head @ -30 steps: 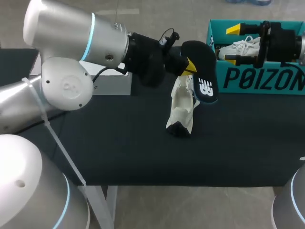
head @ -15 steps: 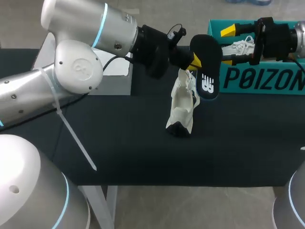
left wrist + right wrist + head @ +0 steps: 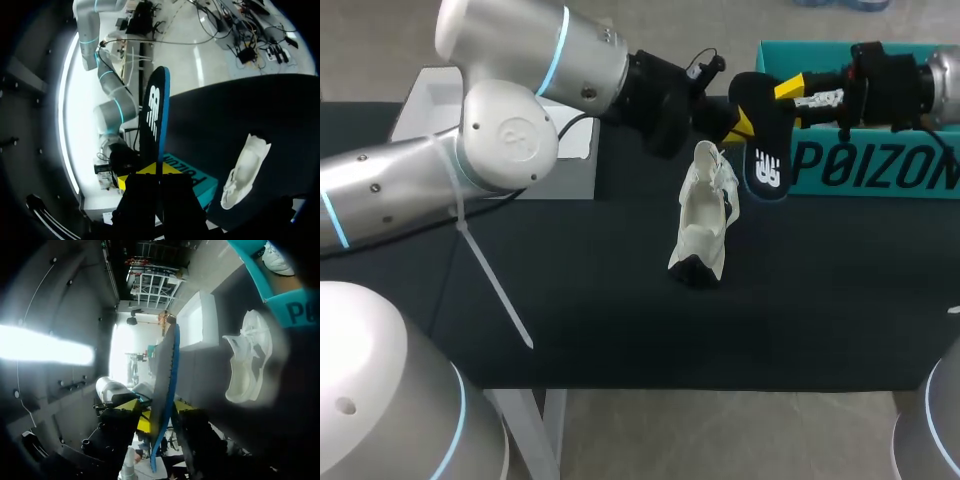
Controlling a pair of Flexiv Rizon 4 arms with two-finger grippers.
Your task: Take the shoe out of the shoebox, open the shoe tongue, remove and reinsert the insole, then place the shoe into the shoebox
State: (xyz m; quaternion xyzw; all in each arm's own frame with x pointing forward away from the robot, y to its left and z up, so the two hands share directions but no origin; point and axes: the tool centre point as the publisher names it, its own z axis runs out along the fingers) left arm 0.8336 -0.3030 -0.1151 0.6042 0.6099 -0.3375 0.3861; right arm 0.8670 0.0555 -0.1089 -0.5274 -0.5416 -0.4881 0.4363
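Left gripper (image 3: 156,171) clamped on dark insole (image 3: 154,112), right gripper (image 3: 159,412) astride same insole, closure cannot tell, white shoe (image 3: 703,225) below both

Shoebox (image 3: 840,160): upper right of the head view, cut off by the right edge; its left corner is behind the insole (image 3: 765,145).
Second shoe (image 3: 817,99): inside the box, only a white sliver shows past the right gripper (image 3: 788,100).
Insole's gripped end: hidden inside the left gripper (image 3: 735,122), which shows both yellow tips in the head view.
White box (image 3: 565,170): upper left of the head view, mostly covered by the left arm (image 3: 520,110).
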